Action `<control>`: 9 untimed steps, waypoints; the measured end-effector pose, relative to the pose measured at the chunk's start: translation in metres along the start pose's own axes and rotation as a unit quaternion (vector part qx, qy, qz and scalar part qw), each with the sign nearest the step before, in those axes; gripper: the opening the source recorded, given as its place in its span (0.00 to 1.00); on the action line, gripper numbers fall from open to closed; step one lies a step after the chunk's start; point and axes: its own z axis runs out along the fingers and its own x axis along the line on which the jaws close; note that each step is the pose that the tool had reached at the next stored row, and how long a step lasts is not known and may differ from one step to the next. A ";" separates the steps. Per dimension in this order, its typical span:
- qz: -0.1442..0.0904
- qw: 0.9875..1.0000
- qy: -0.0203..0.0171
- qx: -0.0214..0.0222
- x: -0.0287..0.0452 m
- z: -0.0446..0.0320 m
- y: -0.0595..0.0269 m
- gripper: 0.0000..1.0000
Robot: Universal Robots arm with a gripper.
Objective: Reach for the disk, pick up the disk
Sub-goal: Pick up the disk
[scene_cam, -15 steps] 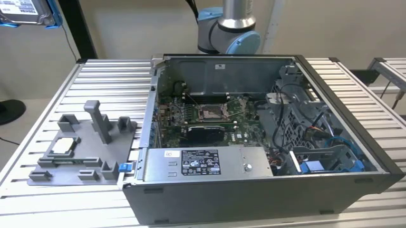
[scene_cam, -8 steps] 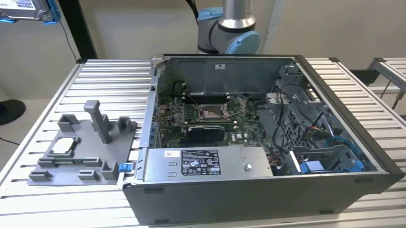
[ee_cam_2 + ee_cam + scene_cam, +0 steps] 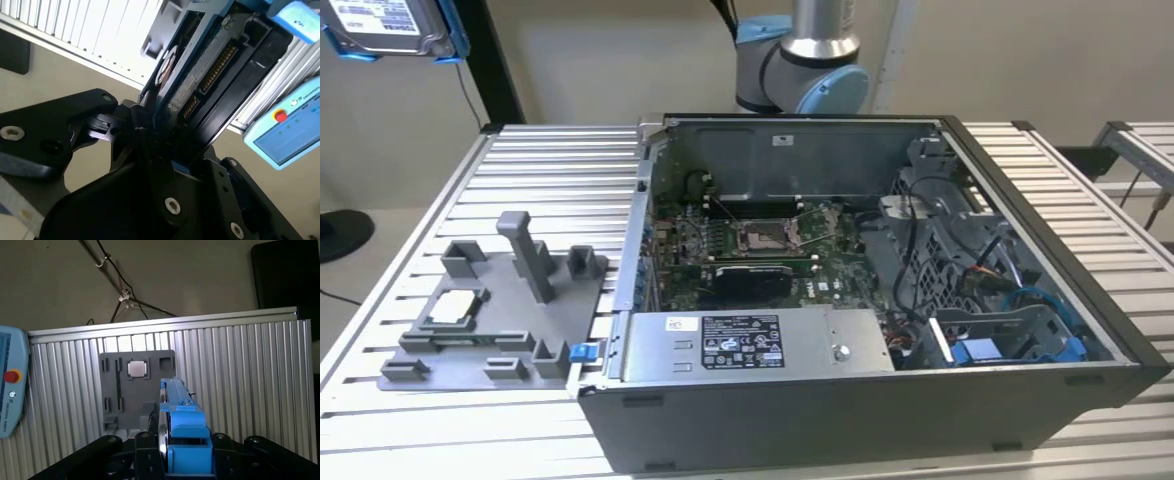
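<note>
The ribbed metal table is carrying an open computer case and a grey fixture plate, with bare slats running along its edges. Well above it, the gripper is pinching the disk edge-on in open air.

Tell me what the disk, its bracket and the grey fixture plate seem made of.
The disk: probably metal; silver-grey body with a dull sheen, white paper-like label.
The bracket: plastic, it seems; uniform bright blue, moulded edges, matte.
The fixture plate: likely plastic, perhaps printed; flat matte grey, blocky posts.
</note>
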 end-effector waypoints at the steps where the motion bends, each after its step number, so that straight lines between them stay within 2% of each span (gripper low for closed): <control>1: 0.000 1.000 0.000 0.000 -0.0005 0.0010 -0.0045 0.00; 9: 0.000 1.000 0.000 0.000 -0.0044 0.0085 -0.0408 0.00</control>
